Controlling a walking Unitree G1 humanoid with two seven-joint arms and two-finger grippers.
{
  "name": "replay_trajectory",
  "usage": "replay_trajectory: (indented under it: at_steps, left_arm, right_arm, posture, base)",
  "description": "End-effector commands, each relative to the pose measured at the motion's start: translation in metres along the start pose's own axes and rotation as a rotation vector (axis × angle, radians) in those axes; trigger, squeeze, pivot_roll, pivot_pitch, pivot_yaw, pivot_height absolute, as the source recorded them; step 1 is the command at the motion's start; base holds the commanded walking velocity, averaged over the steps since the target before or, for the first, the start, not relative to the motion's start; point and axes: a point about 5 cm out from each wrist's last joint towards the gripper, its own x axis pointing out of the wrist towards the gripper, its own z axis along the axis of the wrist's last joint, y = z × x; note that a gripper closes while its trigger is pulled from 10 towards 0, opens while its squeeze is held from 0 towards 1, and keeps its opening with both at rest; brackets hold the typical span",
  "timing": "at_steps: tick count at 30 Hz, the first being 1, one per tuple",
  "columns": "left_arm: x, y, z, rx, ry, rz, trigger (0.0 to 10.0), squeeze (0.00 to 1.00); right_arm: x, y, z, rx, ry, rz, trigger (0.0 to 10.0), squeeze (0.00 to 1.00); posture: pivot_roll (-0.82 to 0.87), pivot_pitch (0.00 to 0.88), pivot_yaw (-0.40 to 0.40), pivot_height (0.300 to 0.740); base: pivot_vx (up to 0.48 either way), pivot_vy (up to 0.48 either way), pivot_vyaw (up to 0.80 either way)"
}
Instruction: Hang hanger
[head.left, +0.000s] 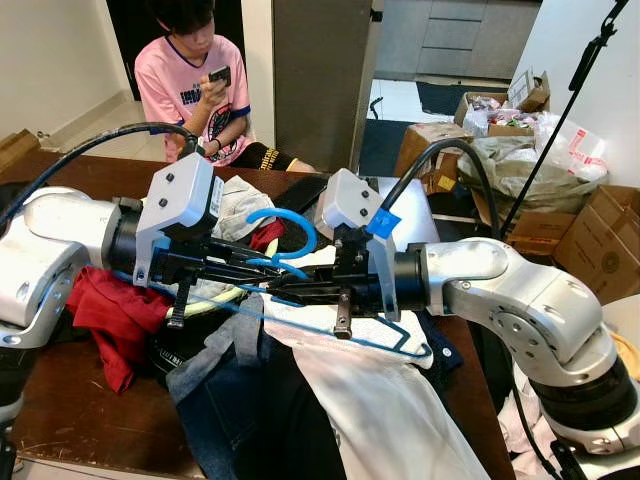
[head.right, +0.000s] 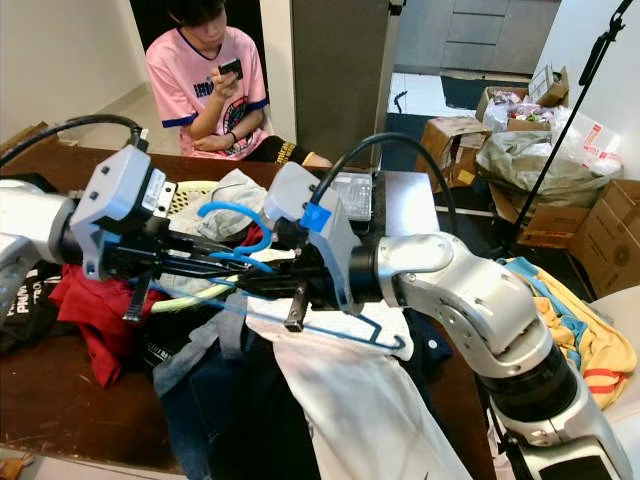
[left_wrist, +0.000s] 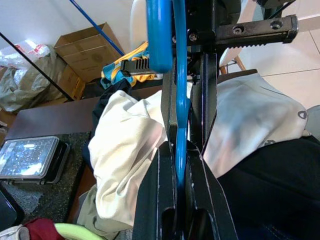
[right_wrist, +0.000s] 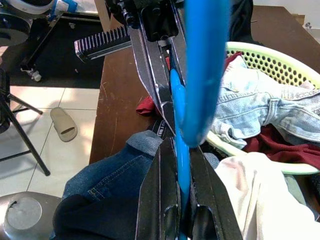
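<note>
Tools both clamped on thin blue wire hanger (head.left: 300, 300), left tool (head.left: 262, 262) and right tool (head.left: 290, 292) holding it above clothes-strewn brown table (head.left: 80, 420). Handover step; next needs a rail.

Two silver arms w/ rounded shells, black joint rings. Grey boxy wrist housings, screws at corners; right one (head.left: 352, 203) has blue tape tag. Thick black cables loop off each. Long black jaws, ribbed pads.
</note>
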Motion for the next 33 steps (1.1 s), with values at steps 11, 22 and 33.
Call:
replay_trajectory:
  at_steps: [11,22,33]
  left_arm:
    - [-0.012,0.000,0.011,-0.047,-0.051,-0.024,10.0,1.00]
    - [-0.069,0.015,0.010,-0.120,-0.066,0.229,10.0,1.00]
    - [-0.078,0.044,-0.060,-0.278,0.096,0.851,10.0,1.00]
  right_arm:
    - [-0.001,-0.001,0.000,-0.019,0.014,-0.013,0.0,0.00]
    - [-0.006,-0.012,-0.004,-0.011,0.018,-0.095,0.0,0.00]
    - [-0.024,-0.055,-0.021,0.073,0.053,-0.436,0.0,0.00]
  posture:
    - [0.03,0.021,-0.007,0.740]
    - [0.04,0.021,-0.008,0.740]
    - [0.04,0.027,-0.015,0.740]
  base:
    - [0.000,0.000,0.00]
    - [0.000,0.000,0.00]
    - [0.000,0.000,0.00]
